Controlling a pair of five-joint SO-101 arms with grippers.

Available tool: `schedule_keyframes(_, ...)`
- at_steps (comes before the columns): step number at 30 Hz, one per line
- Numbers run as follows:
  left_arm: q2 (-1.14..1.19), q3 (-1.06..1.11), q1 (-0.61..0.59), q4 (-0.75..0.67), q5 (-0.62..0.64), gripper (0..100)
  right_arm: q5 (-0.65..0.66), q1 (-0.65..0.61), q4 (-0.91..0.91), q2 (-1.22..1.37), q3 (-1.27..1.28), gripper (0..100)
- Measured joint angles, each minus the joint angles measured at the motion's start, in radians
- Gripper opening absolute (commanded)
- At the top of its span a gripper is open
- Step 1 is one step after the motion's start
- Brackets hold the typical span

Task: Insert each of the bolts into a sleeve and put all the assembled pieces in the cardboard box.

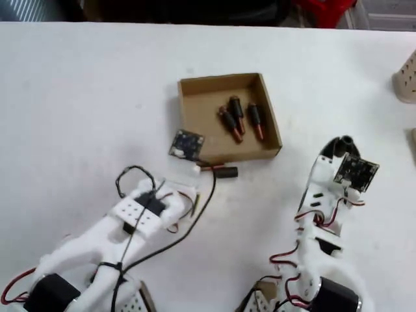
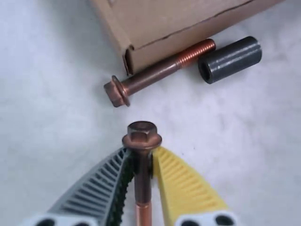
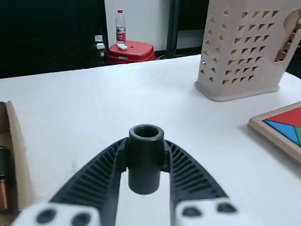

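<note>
Within the cardboard box (image 1: pixel 198 114), seemingly three assembled pieces (image 1: pixel 236 113)

The white table (image 1: pixel 78 97) carries a cardboard box (image 1: pixel 205 104) about midway between its left and right edges, somewhat toward the far edge. A copper bolt (image 2: pixel 155 75) lies flat on the table along the box's near wall, its head past the box's near left corner. A black sleeve (image 2: pixel 229 59) lies on its side just beside the bolt's threaded end. At the right edge stand a perforated beige basket (image 3: pixel 244 47) and a coloured puzzle board (image 3: pixel 280 125).
</note>
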Motion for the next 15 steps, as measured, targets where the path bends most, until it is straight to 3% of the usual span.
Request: schedule_keyframes(15, 0.000, 0.003, 0.000, 0.000, 0.000, 2, 0.000, -0.104, -0.295, -0.002, 0.120, 1.6)
